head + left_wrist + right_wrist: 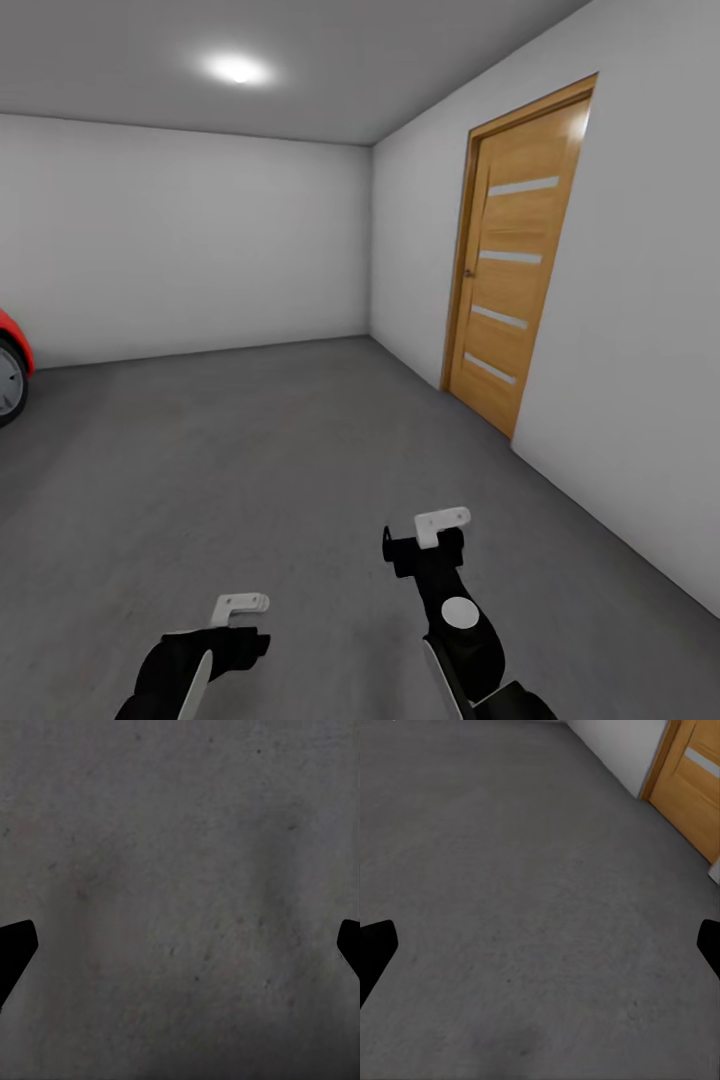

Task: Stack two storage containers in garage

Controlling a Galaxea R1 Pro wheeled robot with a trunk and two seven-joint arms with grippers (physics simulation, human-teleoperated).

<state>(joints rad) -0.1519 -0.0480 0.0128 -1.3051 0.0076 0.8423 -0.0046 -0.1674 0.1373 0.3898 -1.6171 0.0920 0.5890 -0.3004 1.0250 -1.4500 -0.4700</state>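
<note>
The robot stands in the bare garage with plain white walls (pixel 200 230), looking across the dark grey mottled concrete floor (pixel 280 440), and both arms hang low in front of it with nothing in them. The left pincer (pixel 238 612) is spread wide, its black fingertips (pixel 15 952) sitting at the far edges of the left wrist view with bare concrete between them; the right pincer (pixel 432 535) is spread the same way over the floor. Neither orange-red storage container appears in these pictures, so where they now lie cannot be told from here, and the stacking looks not yet done. The main risk, as I judge it, is in travel: the closed light wooden door with pale horizontal strips (pixel 510 270) stands in the right-hand wall just ahead, and if the way to the living room lies through it, the right arm, held forward on that side, could strike the frame or wall as the base turns. A turn to the left brings its own hazard, since the glossy red car with a grey wheel (pixel 12 370) pokes in at the left edge. Otherwise the concrete between wall and car lies open for setting a bin down.
</note>
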